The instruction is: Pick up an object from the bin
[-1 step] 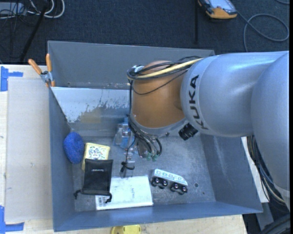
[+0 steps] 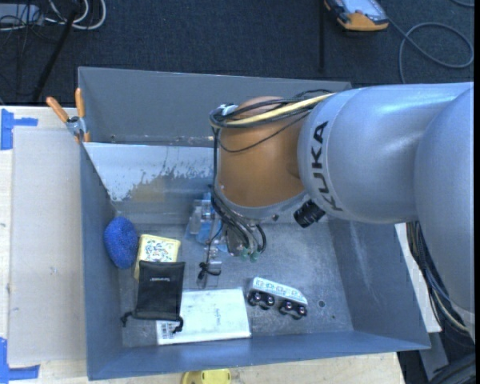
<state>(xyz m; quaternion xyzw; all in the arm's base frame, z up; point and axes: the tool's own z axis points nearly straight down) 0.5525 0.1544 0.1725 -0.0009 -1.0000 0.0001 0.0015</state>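
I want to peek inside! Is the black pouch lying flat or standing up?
Lying flat: the black pouch rests on the bin floor, a corner over the white paper.

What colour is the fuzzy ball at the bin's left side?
Blue. The round fuzzy blue ball shows best in the camera view.
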